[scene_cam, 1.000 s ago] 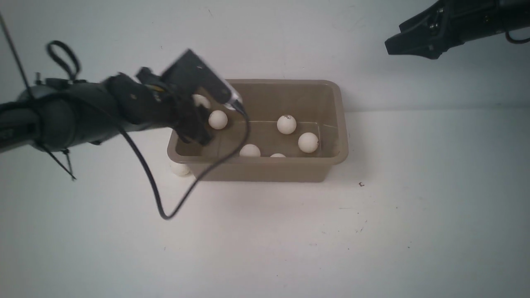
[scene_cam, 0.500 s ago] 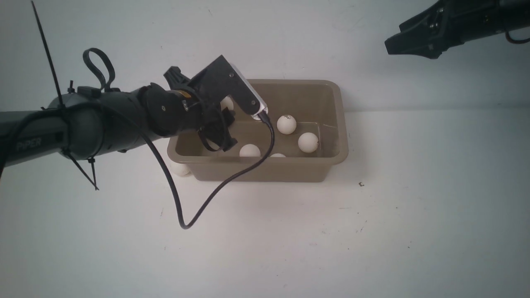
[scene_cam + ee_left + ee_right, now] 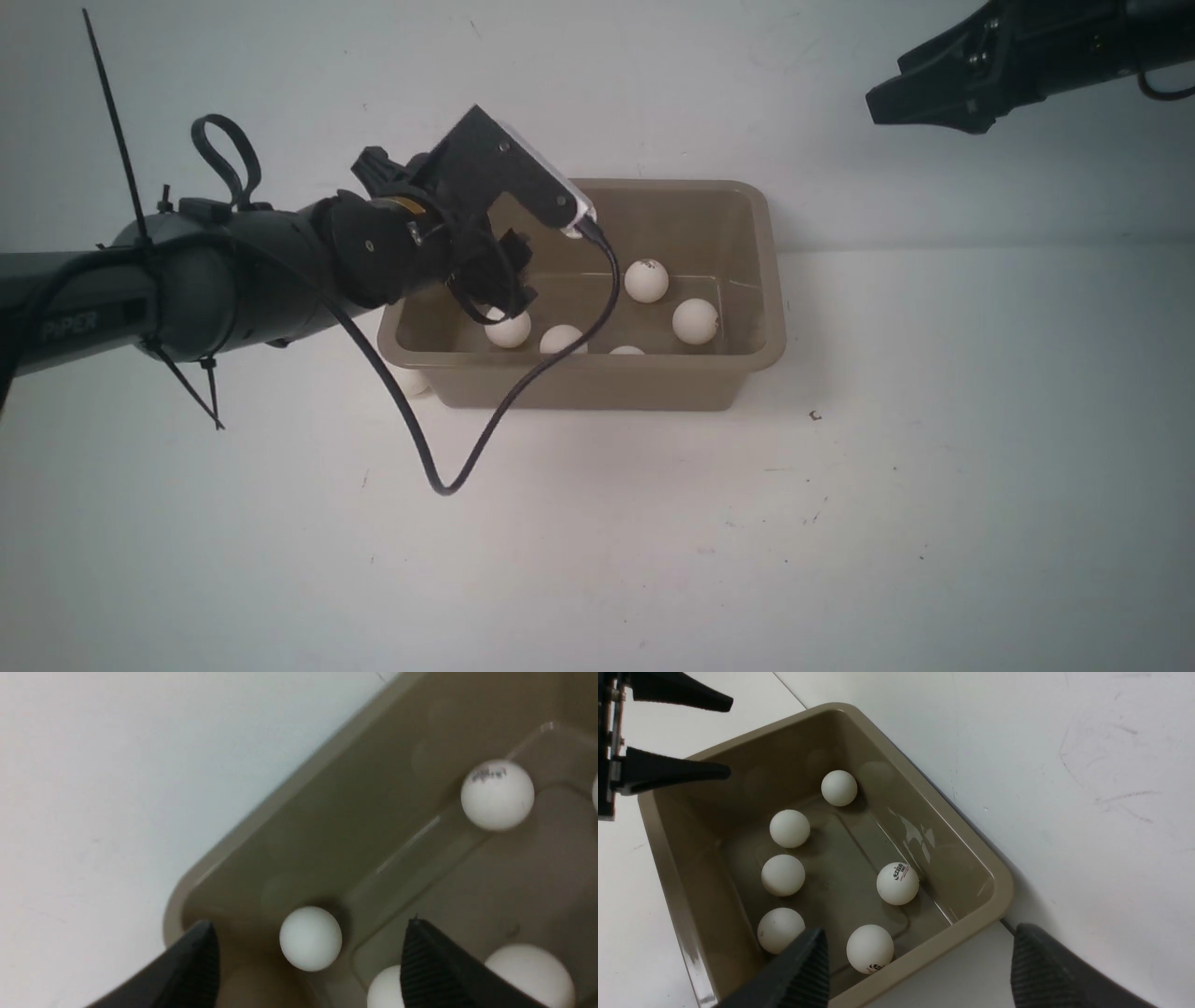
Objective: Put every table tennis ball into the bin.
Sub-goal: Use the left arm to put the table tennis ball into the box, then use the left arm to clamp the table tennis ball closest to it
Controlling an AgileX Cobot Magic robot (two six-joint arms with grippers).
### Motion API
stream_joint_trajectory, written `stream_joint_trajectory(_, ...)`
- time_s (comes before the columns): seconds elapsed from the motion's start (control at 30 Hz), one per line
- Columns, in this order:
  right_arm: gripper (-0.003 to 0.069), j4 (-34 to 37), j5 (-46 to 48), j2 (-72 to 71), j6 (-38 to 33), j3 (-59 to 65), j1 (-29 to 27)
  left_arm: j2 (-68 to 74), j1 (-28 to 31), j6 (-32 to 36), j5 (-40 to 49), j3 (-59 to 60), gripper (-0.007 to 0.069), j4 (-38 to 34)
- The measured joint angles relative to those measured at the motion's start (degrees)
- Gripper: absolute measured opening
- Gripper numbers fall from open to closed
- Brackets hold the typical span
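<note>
The taupe bin [image 3: 767, 280] stands mid-table with several table tennis balls on its floor, among them one with a dark mark [image 3: 646, 280] and one at the front left [image 3: 509, 329]. The right wrist view shows the bin [image 3: 994, 891] and those balls, such as the printed one [image 3: 897, 883]. Another ball [image 3: 409, 381] lies on the table outside the bin's front left corner. My left gripper [image 3: 499, 280] hangs open over the bin's left end, holding nothing; a ball [image 3: 310, 938] lies below its gap [image 3: 309, 924]. My right gripper [image 3: 878, 103] is open, high at the far right [image 3: 917, 932].
A black cable [image 3: 439, 476] loops from the left wrist camera down in front of the bin and back up to the left arm. The white wall rises directly behind the bin. The table surface [image 3: 840, 523] is white with small dark specks.
The left gripper moved right over the bin with a ball, then opened and let it go. A ball now lies at the bin's front left. The right arm has not moved.
</note>
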Motion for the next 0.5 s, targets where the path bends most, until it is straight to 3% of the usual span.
stream_joint_trajectory(0.5,0.0475,2.2,0.38,0.0,0.0,0.0,0.0,-12.84,1.1,-5.96,-2.58,0.0,0.0468,-7.95)
